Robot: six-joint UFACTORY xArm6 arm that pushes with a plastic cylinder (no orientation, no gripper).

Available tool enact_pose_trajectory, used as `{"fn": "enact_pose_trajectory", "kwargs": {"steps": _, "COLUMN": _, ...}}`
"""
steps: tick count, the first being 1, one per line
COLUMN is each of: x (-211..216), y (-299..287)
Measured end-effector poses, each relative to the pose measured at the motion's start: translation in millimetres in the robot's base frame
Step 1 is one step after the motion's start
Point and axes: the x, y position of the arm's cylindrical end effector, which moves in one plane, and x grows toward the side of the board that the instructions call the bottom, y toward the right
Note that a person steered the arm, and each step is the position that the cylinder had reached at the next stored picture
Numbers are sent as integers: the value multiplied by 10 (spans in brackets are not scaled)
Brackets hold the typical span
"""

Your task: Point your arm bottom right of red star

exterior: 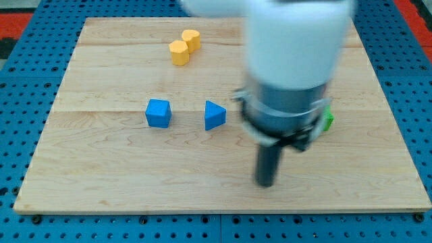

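No red star shows in the camera view; the arm's large white and grey body [290, 61] hides part of the board's right half. My tip [266, 183] is moving just over the wooden board [135, 182], below and to the right of the blue triangular block [214, 115]. A blue cube [158, 113] lies further to the view's left. A green block [327, 121] peeks out at the right edge of the arm, mostly hidden.
Two yellow blocks [184, 46] touch each other near the view's top. The board lies on a blue perforated table [20, 81].
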Motion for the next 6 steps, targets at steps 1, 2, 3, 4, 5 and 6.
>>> {"fn": "enact_pose_trajectory", "kwargs": {"steps": 1, "x": -547, "y": 952}}
{"fn": "enact_pose_trajectory", "kwargs": {"steps": 2, "x": -1006, "y": 1430}}
{"fn": "enact_pose_trajectory", "kwargs": {"steps": 3, "x": -1580, "y": 1259}}
{"fn": "enact_pose_trajectory", "kwargs": {"steps": 4, "x": -1890, "y": 861}}
{"fn": "enact_pose_trajectory", "kwargs": {"steps": 5, "x": -1892, "y": 867}}
{"fn": "enact_pose_trajectory", "kwargs": {"steps": 6, "x": -1892, "y": 867}}
